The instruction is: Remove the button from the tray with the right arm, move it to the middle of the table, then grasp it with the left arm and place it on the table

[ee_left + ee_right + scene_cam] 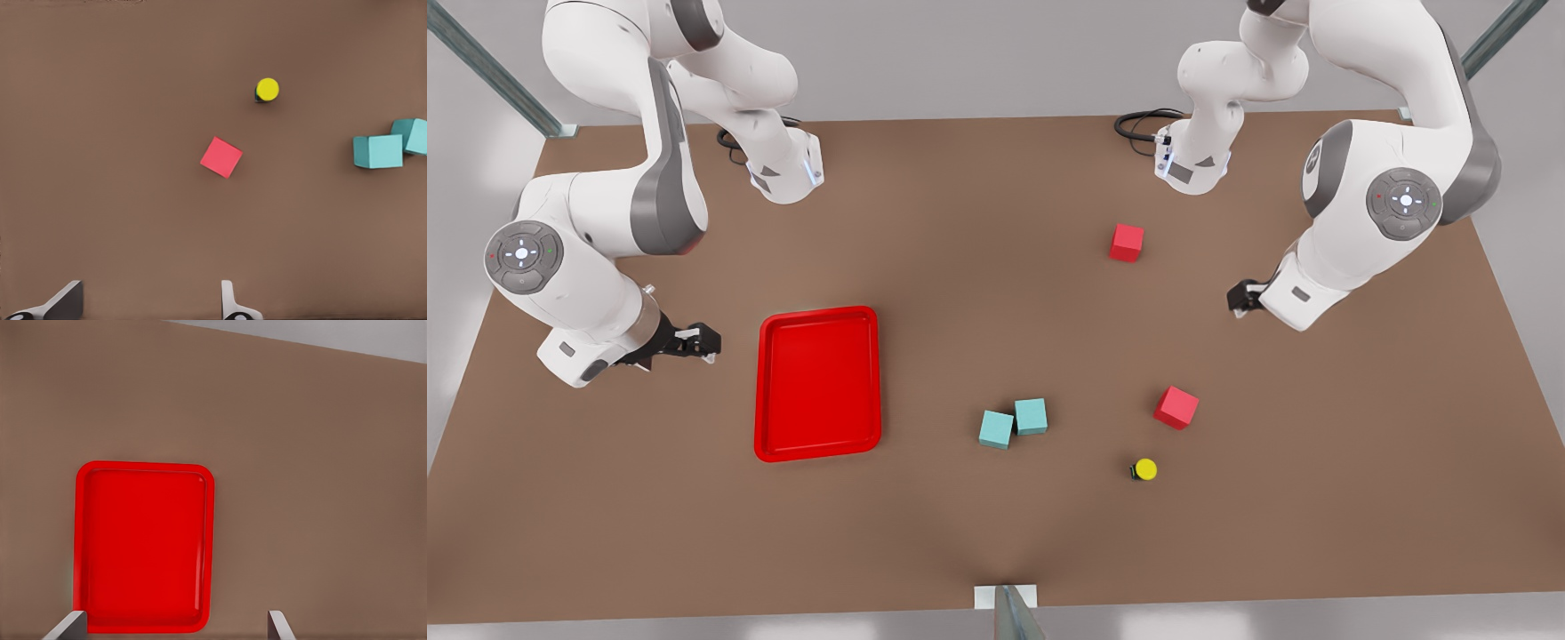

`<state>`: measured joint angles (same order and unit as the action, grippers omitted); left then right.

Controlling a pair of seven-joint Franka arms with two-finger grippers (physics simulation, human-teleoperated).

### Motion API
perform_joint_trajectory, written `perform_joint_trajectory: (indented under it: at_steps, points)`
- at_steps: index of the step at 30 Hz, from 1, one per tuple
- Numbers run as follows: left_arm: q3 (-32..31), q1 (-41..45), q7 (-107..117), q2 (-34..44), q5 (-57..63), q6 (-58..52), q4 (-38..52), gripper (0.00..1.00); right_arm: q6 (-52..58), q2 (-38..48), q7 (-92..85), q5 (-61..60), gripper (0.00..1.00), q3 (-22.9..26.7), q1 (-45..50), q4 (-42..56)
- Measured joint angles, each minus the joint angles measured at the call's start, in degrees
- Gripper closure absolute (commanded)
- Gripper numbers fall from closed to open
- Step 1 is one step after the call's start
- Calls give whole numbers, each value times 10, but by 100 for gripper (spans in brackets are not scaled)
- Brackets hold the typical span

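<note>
- The small push-button with a round yellow cap on a dark grey base [1144, 469] is found resting on the flat matte brown table [960, 231], on the front view's right half, towards the near edge; it is outside the tray and is touched by neither gripper.
- The flat bright red rectangular tray with a low raised rim [818, 384] lies on the front view's left half, with nothing seen inside it.
- The left gripper [1238, 297], a black two-finger unit on the white arm at the front view's right, is held above the table, well apart from the button. In the left wrist view its fingers [231, 301] are spread wide with nothing between them, and the button [266, 89] is seen beyond a red cube [221, 157].
- The right gripper [710, 341], on the arm at the front view's left, is positioned just beside the tray's short-distance side edge, well apart from the button. In the right wrist view its fingers [279, 625] are spread wide and hold nothing, with the tray [143, 547] ahead of them.
- Two teal cubes [1014, 422] are noted touching each other between tray and button; a second red cube [1127, 242] lies farther back.
</note>
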<state>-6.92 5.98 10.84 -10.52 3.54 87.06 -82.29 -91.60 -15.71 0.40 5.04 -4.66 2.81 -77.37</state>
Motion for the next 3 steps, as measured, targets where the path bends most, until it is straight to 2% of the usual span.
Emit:
perform_joint_trajectory:
  at_steps: [3]
  points:
    - [0, 0, -47, 0, 0, 0, 0, 0, 0, 0, 0, 0, 0, 0, 0, 0]
